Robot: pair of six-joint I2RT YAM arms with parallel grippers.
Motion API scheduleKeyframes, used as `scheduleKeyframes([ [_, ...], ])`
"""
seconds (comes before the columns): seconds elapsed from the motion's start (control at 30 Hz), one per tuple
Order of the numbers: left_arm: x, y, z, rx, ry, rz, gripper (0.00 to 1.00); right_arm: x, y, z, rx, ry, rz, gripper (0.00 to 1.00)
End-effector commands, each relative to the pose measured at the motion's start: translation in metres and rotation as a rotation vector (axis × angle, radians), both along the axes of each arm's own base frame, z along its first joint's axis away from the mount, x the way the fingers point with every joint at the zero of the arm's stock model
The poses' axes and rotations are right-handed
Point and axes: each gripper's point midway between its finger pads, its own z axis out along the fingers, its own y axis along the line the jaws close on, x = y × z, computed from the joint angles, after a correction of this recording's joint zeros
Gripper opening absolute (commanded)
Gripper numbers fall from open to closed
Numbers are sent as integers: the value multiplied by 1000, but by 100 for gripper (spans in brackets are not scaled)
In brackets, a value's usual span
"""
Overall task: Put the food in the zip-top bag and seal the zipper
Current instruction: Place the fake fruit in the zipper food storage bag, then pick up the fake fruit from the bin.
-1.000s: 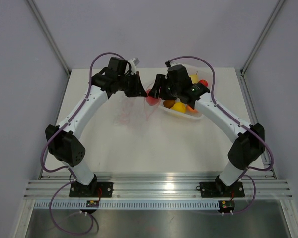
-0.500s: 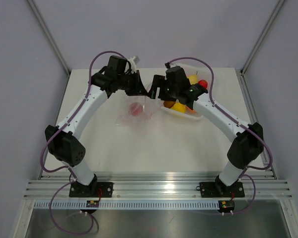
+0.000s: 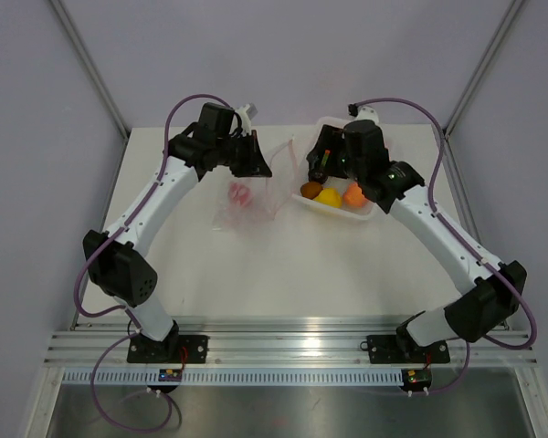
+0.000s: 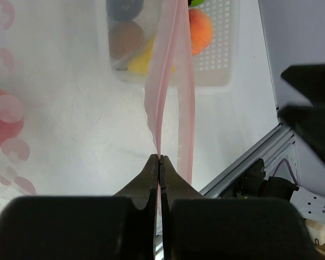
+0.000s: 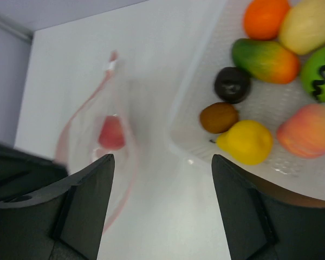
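The clear zip-top bag (image 3: 247, 199) lies left of centre with its mouth held up. My left gripper (image 3: 259, 164) is shut on one lip of the pink zipper (image 4: 168, 81), and the other lip hangs apart from it. One red fruit (image 3: 241, 193) lies inside the bag (image 5: 92, 124). My right gripper (image 3: 318, 164) hovers open and empty over the left side of the tray. The remaining food sits in the tray: a lemon (image 5: 245, 142), a brown kiwi (image 5: 219, 117), a dark fruit (image 5: 232, 84), a mango (image 5: 265, 59), an orange (image 5: 265, 16) and a peach (image 5: 309, 130).
The translucent white tray (image 3: 367, 213) stands right of the bag at the back of the table. A striped green fruit (image 5: 320, 73) and a pale yellow one (image 5: 309, 24) also lie in it. Aluminium rails run along the table's near and right edges.
The right gripper let the red fruit go at the bag's mouth, opened, and drew back right over the tray. The fruit dropped into the bag. The left gripper kept its hold.
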Motion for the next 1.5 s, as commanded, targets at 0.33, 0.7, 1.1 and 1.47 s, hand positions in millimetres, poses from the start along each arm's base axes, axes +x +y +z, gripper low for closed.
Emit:
scheduleKeyframes([
  [0.33, -2, -1, 14, -33, -53, -10, 0, 66, -120, -120, -421, 321, -265, 94],
  [0.7, -3, -2, 13, -43, -50, -18, 0, 80, -135, -169, -527, 410, -285, 96],
  [1.1, -5, -2, 12, -42, -49, -20, 0, 99, -144, -201, -494, 471, -262, 91],
  [1.47, -4, -3, 13, -48, -49, -17, 0, 95, -137, -196, -448, 467, -229, 54],
])
